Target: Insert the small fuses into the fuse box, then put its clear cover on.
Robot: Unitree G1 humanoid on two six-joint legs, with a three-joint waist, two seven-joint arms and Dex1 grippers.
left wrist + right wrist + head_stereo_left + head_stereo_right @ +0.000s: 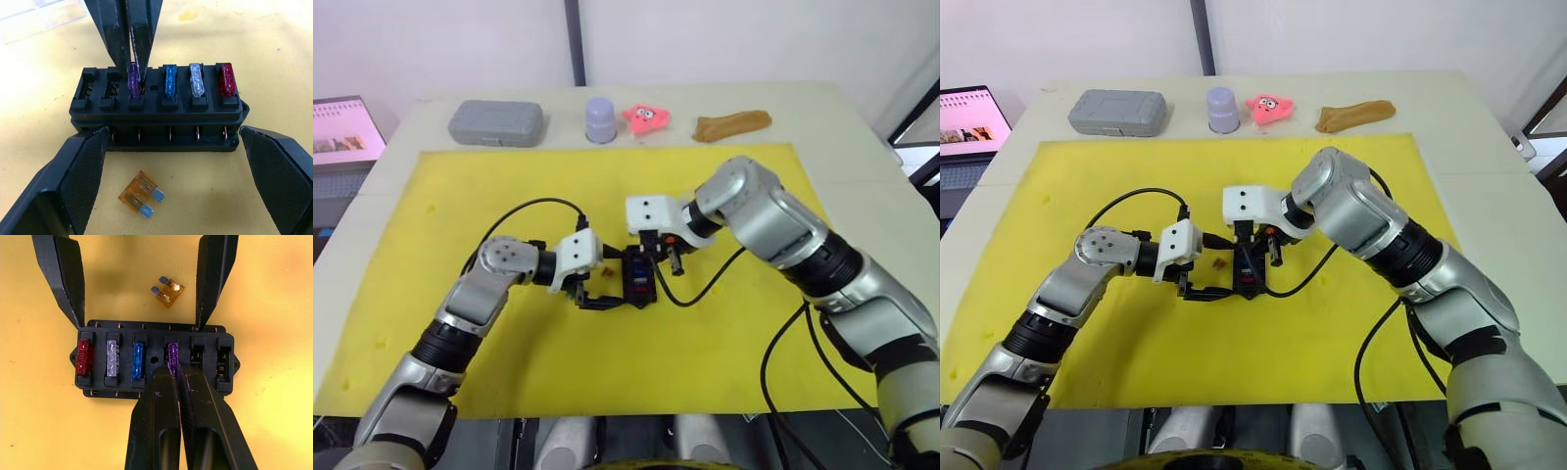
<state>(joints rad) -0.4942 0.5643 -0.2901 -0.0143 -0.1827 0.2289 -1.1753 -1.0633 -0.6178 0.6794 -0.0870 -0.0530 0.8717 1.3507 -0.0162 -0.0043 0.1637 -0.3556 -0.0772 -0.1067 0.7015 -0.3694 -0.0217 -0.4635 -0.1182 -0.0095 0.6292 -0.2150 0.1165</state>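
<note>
On a yellow mat (724, 333), the black fuse box (155, 360) holds red, clear and blue fuses. The right gripper (177, 374), fingers nearly closed, pinches a purple fuse (172, 354) into the fourth slot. The left gripper (171, 161), spread wide, braces the box's corners. Next, likely, the orange fuse (140, 195) beside the box (two slots remain empty). The clear cover (39, 17) lies nearby.

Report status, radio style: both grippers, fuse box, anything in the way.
Right gripper shut on purple fuse. Left gripper open, straddling fuse box. Orange fuse loose alongside.
</note>
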